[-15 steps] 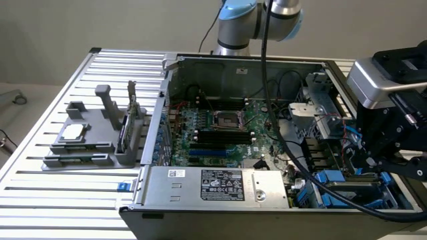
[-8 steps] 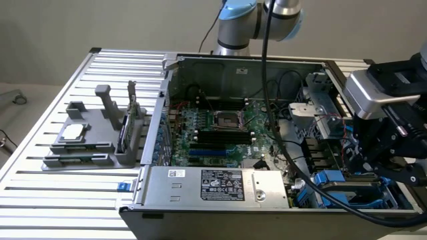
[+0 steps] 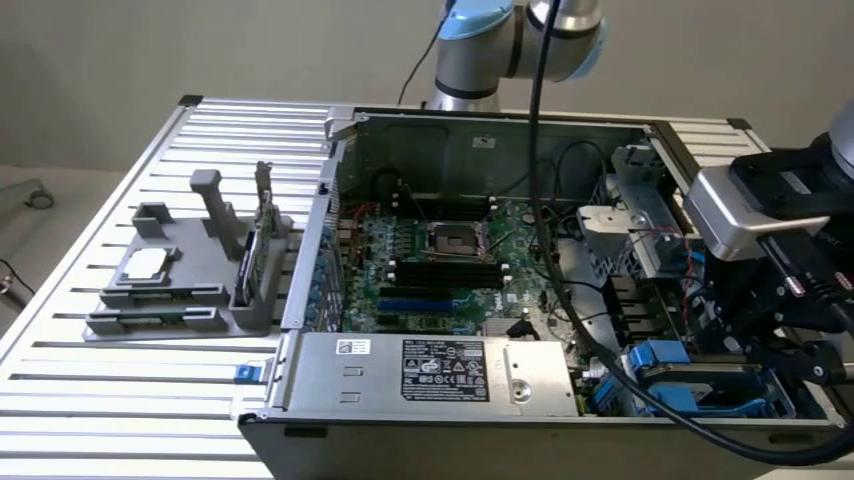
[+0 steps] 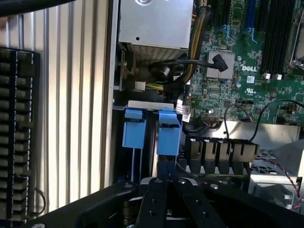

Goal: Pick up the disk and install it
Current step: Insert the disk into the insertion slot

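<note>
In the wrist view my gripper (image 4: 164,175) has its black fingers pressed together on nothing, just by a blue plastic carrier end (image 4: 169,137). This is the disk, seen edge-on and standing in the drive bay; its silver face is hidden. In the exterior view the black wrist assembly (image 3: 781,300) hangs over the open computer case's corner at the exterior view's lower right, right beside the blue carriers in the bay (image 3: 694,385).
A second blue caddy (image 4: 134,133) sits in the slot beside the first one. The power supply (image 3: 427,372), motherboard (image 3: 441,260) and loose black cables (image 3: 574,300) crowd the case. A grey fixture (image 3: 174,290) stands on the slatted table at the exterior view's left.
</note>
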`<state>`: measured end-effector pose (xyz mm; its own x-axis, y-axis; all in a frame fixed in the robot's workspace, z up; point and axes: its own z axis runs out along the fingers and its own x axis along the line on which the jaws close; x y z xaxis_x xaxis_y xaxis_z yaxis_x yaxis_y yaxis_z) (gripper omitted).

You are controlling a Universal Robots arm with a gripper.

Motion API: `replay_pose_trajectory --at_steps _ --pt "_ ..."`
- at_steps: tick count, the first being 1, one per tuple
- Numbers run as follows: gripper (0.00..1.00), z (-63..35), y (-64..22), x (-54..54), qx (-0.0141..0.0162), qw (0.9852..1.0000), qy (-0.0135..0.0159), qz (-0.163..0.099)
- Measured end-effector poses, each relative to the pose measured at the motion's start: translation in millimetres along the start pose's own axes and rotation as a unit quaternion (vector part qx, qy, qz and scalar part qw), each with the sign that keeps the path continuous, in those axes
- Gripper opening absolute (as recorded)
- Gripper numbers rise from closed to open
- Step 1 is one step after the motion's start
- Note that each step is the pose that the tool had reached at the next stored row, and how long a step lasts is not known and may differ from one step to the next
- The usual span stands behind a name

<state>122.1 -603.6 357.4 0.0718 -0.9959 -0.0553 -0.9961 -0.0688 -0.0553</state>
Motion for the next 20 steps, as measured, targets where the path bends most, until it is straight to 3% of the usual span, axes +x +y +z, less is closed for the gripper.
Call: replay_pose_trajectory --at_steps 11,20 --pt "0.11 20.1 -5.6 1.5 0.0000 1.0000 0.0000 -0.002" --pt "0.11 25.3 -6.3 1.9 -0.0023 1.0000 -0.0004 -0.001"
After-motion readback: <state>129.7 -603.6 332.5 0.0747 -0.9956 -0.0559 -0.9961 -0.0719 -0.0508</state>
